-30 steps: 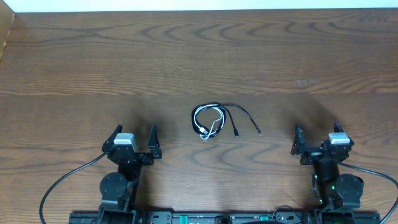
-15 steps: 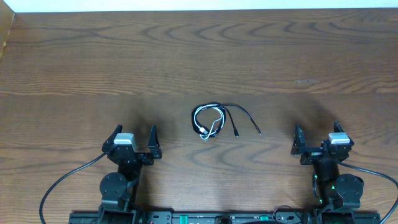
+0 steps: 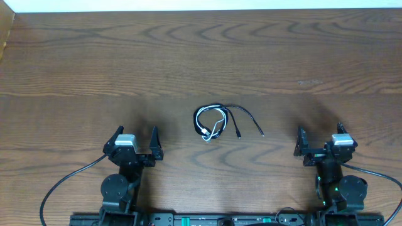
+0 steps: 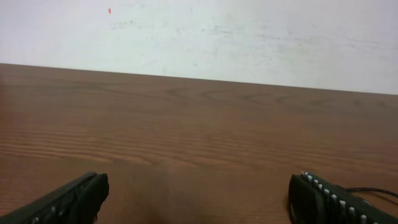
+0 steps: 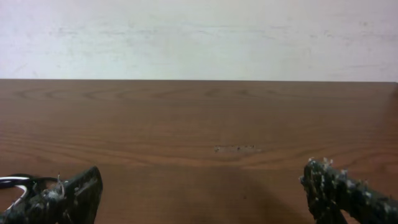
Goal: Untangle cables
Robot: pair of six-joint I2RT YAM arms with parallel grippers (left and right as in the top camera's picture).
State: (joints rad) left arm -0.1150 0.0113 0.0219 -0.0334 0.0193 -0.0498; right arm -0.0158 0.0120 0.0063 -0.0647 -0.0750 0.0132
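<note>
The cables lie in a small tangle at the middle of the wooden table: a short white cord coiled with black cords, whose two plug ends trail off to the right. My left gripper rests near the front edge, left of the tangle, open and holding nothing. My right gripper sits to the right of the tangle, also open and holding nothing. In the left wrist view the left gripper has a thin black cord at its far right. In the right wrist view the right gripper has a bit of the white loop at its lower left.
Thick black arm cables curve outward from the grippers toward the front corners. A pale scuff marks the wood at the back right. A white wall stands behind the table's far edge.
</note>
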